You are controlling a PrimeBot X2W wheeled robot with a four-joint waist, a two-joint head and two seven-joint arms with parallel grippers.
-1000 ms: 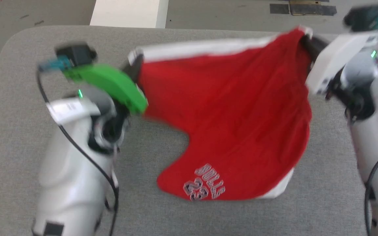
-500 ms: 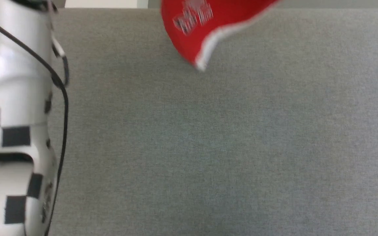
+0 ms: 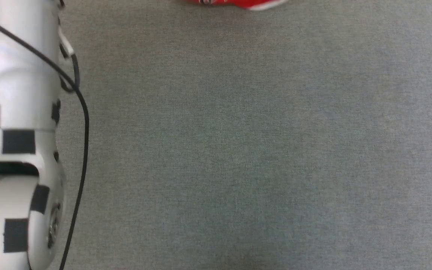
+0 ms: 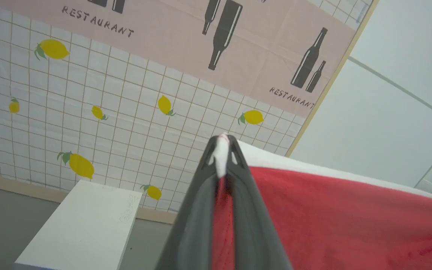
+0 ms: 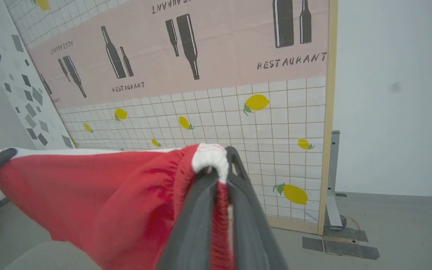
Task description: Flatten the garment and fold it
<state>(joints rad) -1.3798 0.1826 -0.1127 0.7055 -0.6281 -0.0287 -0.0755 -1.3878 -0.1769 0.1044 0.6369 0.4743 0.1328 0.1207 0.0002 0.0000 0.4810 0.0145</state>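
Left forearm (image 3: 9, 93): pale, down the left edge of the head view with a black cable looped over it, above the grey table (image 3: 238, 150)
Left gripper (image 4: 222, 144): clenched on the white trim at one top corner of the garment (image 4: 332, 213), held up in the air
Garment: red shorts strung between the two grippers, with the top edge pulled fairly straight and the rest hanging; I can't tell whether the lowest tip touches the table
Right gripper (image 5: 219, 163): clamped on a bunched bit of white waistband at the other top corner
Key relation: the cloth runs rightward from the left gripper and leftward from the right one, so its long axis lies straight across between them; neither arm is nearer, as each has an end
Next move, as I judge it: both arms come down together, keeping that edge stretched, so the shorts land flat
Head view: gives the open table to land on and the red tip at the far edge
Wrist views: give both grips up close against the lemon-tiled wall (image 4: 88, 112); the right one catches the left gripper's dark finger at the far corner
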